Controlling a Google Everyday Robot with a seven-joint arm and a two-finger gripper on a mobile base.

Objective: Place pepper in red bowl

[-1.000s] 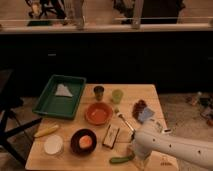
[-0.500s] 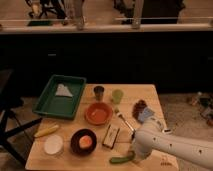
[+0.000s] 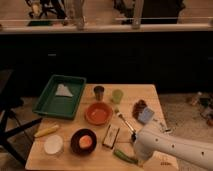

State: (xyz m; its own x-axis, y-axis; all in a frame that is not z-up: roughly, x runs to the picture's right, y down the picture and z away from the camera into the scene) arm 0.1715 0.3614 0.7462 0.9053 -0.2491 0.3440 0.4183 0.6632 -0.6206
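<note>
The gripper, whether clenched or released impossible to tell, hangs low just right of the pepper lying flat on the table, presumably for pickup; the empty red bowl waits farther off to its upper left.

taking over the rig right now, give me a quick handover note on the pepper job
Pincer: low at the table's front right, at the right end of the pepper. The white arm covers it, so whether it holds the pepper cannot be told.
Pepper: lying on the table near the front edge, right of the dark brown bowl.
Red bowl: mid-table, empty, up and left of the pepper.
Done: pincer is at the pepper.
Left: confirm the grasp, lift, carry to the red bowl, release inside.
</note>
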